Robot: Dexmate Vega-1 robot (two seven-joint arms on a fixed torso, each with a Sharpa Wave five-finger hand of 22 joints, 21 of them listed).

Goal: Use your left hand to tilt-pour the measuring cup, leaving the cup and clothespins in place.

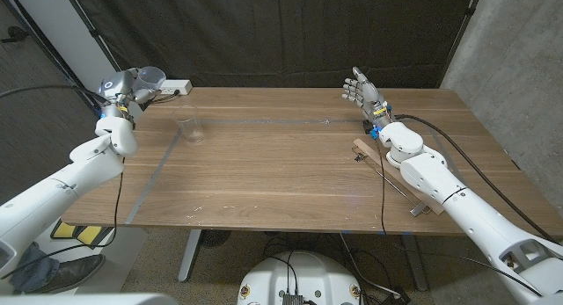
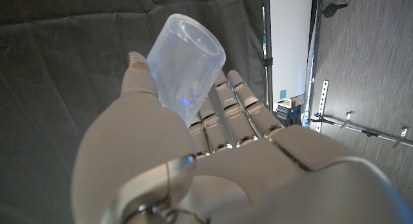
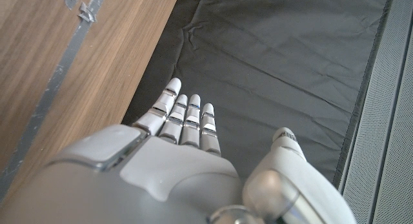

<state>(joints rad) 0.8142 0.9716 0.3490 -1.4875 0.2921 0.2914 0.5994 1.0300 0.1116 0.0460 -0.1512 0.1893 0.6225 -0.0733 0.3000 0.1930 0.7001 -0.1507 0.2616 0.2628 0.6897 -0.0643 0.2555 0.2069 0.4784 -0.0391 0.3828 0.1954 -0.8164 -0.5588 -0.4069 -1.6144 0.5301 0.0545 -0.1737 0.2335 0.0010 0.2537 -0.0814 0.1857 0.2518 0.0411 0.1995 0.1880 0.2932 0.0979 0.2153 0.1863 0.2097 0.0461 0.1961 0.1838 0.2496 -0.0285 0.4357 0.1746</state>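
The left hand [image 2: 213,159] grips the clear measuring cup [image 2: 184,59] between thumb and fingers [image 2: 226,111], holding it raised at the far left corner of the bench [image 1: 290,177], tilted with its open end up in the head view. A clear cup [image 1: 188,127] stands upright on the bench just beside that hand, toward the middle. The right hand [image 1: 365,92] holds nothing, fingers straight and apart, raised over the far right part of the bench. A white power strip [image 1: 174,87] lies at the far edge behind the left hand.
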